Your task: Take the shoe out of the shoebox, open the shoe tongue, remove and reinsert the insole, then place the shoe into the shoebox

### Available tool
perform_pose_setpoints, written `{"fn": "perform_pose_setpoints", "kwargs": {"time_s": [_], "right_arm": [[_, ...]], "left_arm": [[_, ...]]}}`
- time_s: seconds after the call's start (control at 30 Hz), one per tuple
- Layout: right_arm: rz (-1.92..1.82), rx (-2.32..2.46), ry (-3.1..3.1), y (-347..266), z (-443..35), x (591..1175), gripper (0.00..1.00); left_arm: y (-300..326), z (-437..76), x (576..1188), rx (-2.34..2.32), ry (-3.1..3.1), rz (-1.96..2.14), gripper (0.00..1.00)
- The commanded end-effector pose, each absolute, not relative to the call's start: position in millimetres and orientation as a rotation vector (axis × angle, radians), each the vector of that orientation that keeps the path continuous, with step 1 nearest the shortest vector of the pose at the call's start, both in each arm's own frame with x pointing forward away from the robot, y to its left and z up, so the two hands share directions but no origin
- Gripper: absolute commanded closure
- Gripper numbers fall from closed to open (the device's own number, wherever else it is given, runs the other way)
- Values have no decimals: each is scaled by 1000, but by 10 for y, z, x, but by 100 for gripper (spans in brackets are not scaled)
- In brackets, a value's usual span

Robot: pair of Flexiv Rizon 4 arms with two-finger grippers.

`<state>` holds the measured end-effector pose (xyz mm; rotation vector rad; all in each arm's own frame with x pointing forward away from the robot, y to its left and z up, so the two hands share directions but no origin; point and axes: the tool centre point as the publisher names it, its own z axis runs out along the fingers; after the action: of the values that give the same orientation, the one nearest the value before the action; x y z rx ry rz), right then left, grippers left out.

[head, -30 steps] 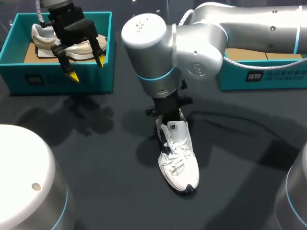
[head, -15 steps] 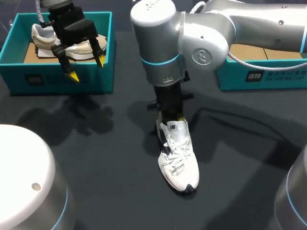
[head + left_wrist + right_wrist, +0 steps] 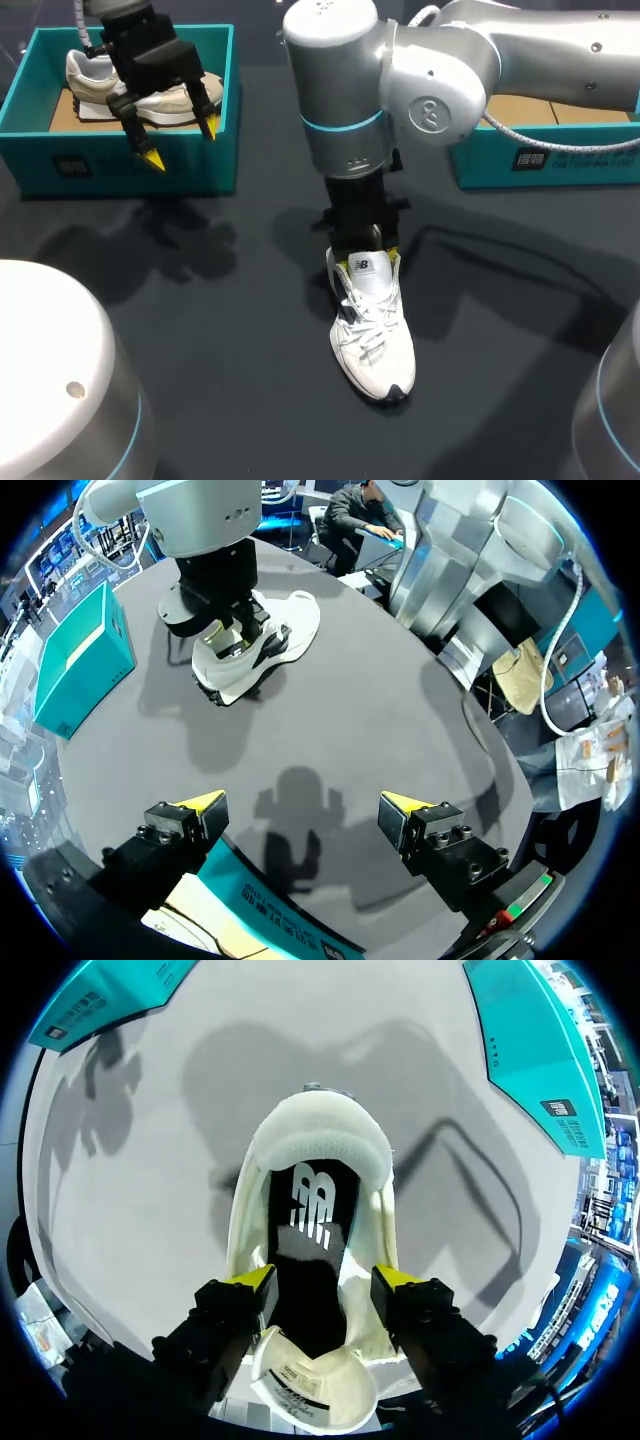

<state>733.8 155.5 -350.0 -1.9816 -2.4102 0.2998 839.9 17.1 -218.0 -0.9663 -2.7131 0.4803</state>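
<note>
White shoe lies on the dark table, toe pointing away from the teal boxes. The right gripper stands over its mouth, jaws released, with a yellow tip at each side of the collar and the black insole showing between them. The left gripper hangs with its jaws spread above the left box.

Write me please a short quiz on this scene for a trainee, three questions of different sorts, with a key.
1. True or false: the white shoe lies inside a box.
2. Is the left gripper, above the teal shoebox, open or shut?
3. What shows between the fingers of the right gripper? A: a lid. B: the black insole. C: a cloth.
Key: 1 false; 2 open; 3 B.
</note>
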Motion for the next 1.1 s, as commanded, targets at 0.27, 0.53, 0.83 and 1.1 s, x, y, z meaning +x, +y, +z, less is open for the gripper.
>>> {"fn": "perform_pose_setpoints", "kwargs": {"time_s": [0.27,0.53,0.83,1.1], "right_arm": [[297,-1961,-2405,1552,-3553,7330,6],[257,-2016,-2405,1503,-3490,7224,0],[204,-2046,-2420,1468,-3420,7154,0],[137,-2036,-2452,1476,-3366,7105,0]], "left_arm": [[181,-2176,8388,-968,-2715,479,0],[181,-2176,8388,-968,-2715,479,0],[181,-2176,8388,-968,-2715,479,0],[181,-2176,8388,-968,-2715,479,0]]}}
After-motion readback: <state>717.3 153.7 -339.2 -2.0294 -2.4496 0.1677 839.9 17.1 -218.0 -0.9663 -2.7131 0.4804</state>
